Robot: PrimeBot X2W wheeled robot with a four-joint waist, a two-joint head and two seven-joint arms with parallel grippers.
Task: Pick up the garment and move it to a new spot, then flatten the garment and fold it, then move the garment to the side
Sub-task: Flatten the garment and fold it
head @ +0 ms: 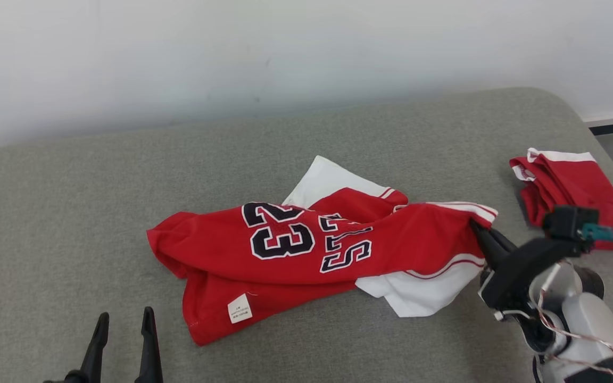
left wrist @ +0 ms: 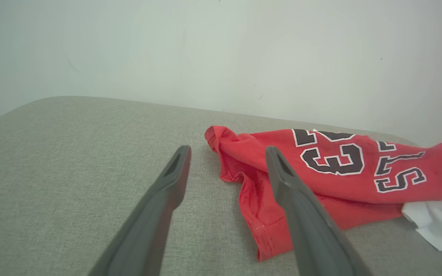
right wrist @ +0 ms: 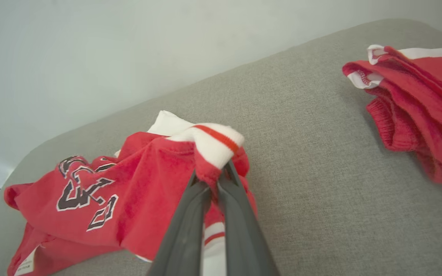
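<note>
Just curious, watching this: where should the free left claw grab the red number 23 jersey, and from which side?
Probably the near hem corner of the jersey, beside the white label. It lies as a thin loose edge nearest the open left gripper, so a low approach from the robot's side suits. The right gripper pinches the opposite, white-trimmed end.

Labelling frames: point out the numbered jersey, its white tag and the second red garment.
numbered jersey (head: 282, 242), head view, on the printed 23.
white tag (head: 239, 308), head view, tag's middle.
second red garment (head: 572, 183), head view, its red top fold.
</note>
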